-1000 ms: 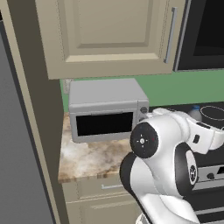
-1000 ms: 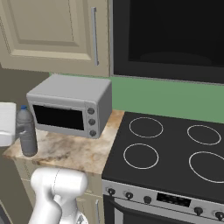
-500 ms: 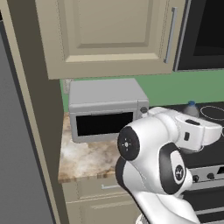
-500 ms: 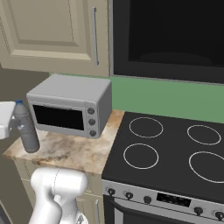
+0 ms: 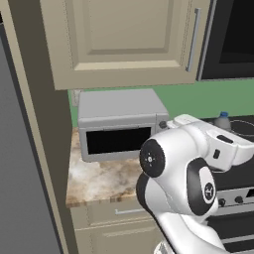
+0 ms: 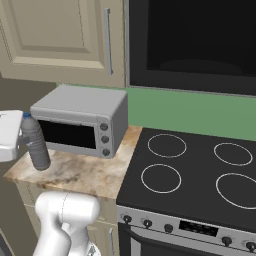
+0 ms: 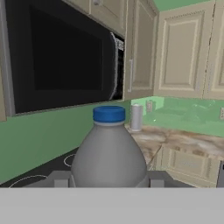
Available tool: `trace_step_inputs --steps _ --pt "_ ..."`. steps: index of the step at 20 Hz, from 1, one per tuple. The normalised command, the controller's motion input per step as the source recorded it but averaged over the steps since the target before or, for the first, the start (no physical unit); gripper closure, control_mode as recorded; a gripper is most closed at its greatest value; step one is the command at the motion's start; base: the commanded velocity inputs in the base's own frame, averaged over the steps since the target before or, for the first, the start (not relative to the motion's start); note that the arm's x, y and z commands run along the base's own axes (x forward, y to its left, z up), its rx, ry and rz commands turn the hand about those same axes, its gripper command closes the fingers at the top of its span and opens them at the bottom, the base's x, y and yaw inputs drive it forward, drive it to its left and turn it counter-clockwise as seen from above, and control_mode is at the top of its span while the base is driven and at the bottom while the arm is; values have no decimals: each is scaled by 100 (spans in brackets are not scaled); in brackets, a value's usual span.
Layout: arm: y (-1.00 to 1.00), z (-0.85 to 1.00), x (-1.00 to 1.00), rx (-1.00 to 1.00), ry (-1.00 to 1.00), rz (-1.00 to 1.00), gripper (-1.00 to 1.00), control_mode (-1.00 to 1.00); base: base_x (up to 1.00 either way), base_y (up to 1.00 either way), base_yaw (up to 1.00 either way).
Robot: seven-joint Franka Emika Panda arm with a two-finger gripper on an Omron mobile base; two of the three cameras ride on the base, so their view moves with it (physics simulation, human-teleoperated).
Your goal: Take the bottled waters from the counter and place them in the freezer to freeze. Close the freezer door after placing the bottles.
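The grey bottle (image 7: 108, 153) sat right in the grip, upright, blue cap on top, its shoulders filling the space between the two dark finger tips, and the gripper (image 7: 107, 180) was clamped on its body from both sides. From the right base camera the same bottle (image 6: 36, 142) hung at the white hand, over the left end of the counter (image 6: 75, 172), its base looking just clear of the marbled stone, though contact there was hard to judge. From the left base camera only its blue cap and neck (image 5: 223, 120) peeked up behind the arm's white forearm.

Behind the bottle stood the grey toaster oven (image 6: 80, 127), dark glass door facing out, three knobs down its right side, resting on the counter against the green backsplash (image 6: 190, 112). To the right lay the black stovetop (image 6: 195, 172) with its white ring burners, touching the counter's edge. Above hung a cream wall cabinet (image 6: 65, 37) with a bar handle, and a black microwave (image 6: 195, 42) over the stove. Off along the hand camera's line, a small pale canister (image 7: 137, 117) stood on a further stretch of counter.
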Motion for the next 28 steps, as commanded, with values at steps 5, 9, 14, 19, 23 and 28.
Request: trace_step_inputs --steps 5,9,14,19,23,28 --pt "1 -8 0 0 -4 0 100 -100 0 0 0" --pt "0 0 0 0 -1 0 100 -100 0 0 0" --pt "0 0 0 0 0 0 100 -100 0 0 0" --pt "0 0 -2 0 0 0 100 -100 0 0 0" --pt "0 0 0 0 0 0 100 100 -35 0 0" --pt "0 0 0 0 0 0 100 100 -43 0 0"
